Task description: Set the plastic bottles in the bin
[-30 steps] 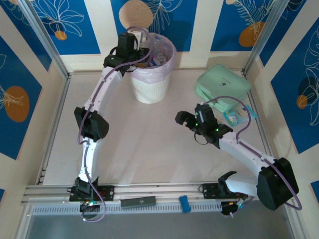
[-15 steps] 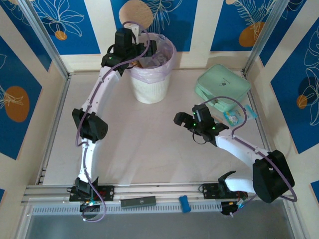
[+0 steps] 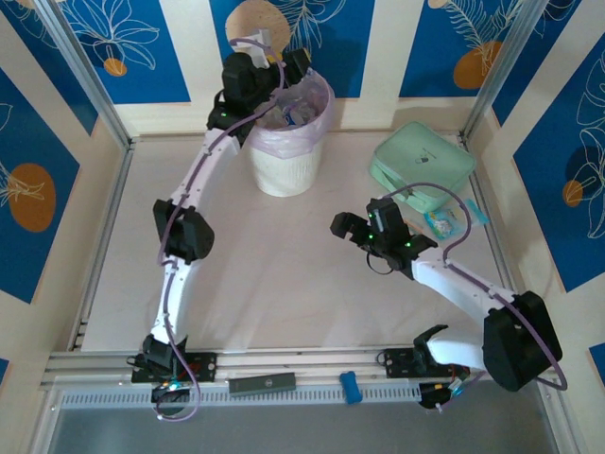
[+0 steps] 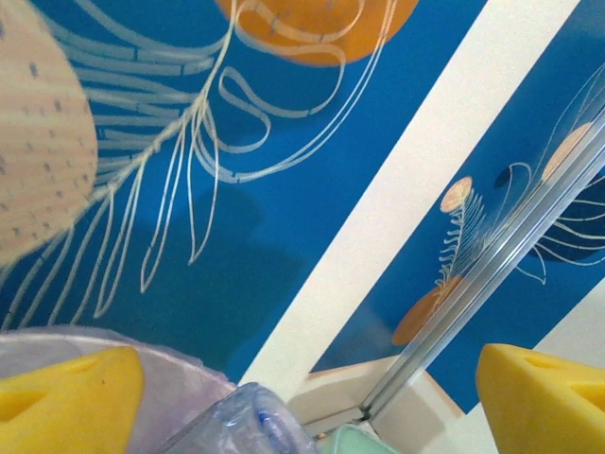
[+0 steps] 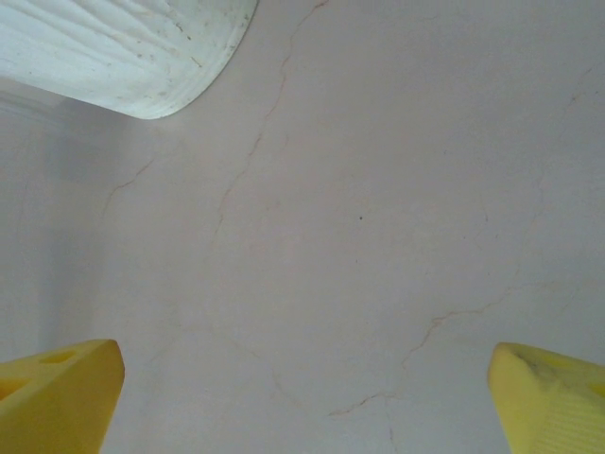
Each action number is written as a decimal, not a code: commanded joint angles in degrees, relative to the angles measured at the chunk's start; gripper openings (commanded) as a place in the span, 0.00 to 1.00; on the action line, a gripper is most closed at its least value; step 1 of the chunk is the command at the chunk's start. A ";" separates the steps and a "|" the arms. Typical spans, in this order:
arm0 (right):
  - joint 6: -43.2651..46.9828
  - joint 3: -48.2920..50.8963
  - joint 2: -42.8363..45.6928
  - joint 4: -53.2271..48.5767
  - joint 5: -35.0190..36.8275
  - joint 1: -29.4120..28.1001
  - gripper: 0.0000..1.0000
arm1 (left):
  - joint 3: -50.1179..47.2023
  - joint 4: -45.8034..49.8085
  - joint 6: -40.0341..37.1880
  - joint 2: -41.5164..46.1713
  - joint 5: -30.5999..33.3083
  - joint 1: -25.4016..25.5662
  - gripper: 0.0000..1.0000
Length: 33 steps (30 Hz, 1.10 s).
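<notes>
A pale, faintly cracked table [image 3: 284, 284] is boxed in by walls [image 3: 132, 47] of deep blue and cream panels painted with white feathers and orange discs. Metal posts [image 3: 90, 80] rise at the far corners. The middle of the table is bare and open, from the near edge almost to the far edge.

The bin [image 3: 284, 170], a round white bucket lined with a pink bag [image 3: 317, 118], stands at the far edge, left of centre. Inside it lie the plastic bottles [image 3: 301, 104], jumbled and hard to count from above. The left tool [image 3: 276, 74] hangs over the bin's far-left rim, spread wide and gripping nothing. In its wrist camera the yellow pads [image 4: 71, 397] sit at the lower corners. The rounded end of one clear bottle [image 4: 248, 423] lies below and between them, touching neither, and is cut off by the bottom of the picture.

The right tool [image 3: 342, 225] hovers over the table right of centre, pointing toward the bin, its jaws fully apart and empty. Its camera sees bare table and the bin's white base at upper left.

A mint green pouch [image 3: 423, 165] lies near the far right corner, just beyond the right arm. A small blue-and-clear packet [image 3: 444, 223] lies beside it at the right edge, too small to read. On the rail along the near edge, between the arm bases, sit a black bar [image 3: 262, 383] and a small blue piece [image 3: 351, 386].
</notes>
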<state>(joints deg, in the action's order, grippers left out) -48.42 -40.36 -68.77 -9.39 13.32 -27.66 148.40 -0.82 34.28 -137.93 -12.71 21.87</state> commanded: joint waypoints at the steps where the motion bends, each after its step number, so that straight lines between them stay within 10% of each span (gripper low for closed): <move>1: 0.81 0.26 2.05 -1.85 1.35 0.32 0.99 | 3.88 -4.71 7.23 -4.06 -3.49 -0.07 0.85; 15: 0.47 0.19 0.76 -0.04 0.39 0.41 0.99 | -3.47 -0.54 0.98 2.73 -11.85 4.40 0.72; 24: 5.80 -2.56 0.59 -2.27 2.54 2.21 0.99 | -7.55 6.16 -7.13 12.39 -7.26 4.13 0.90; 33: 13.71 -2.15 -0.31 0.18 2.91 11.83 0.99 | -40.82 1.96 -16.83 37.90 2.95 3.72 1.00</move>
<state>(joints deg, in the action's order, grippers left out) -39.18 -42.06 -68.20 -10.70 15.16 -18.13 114.98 3.49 22.81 -106.78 -14.74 26.09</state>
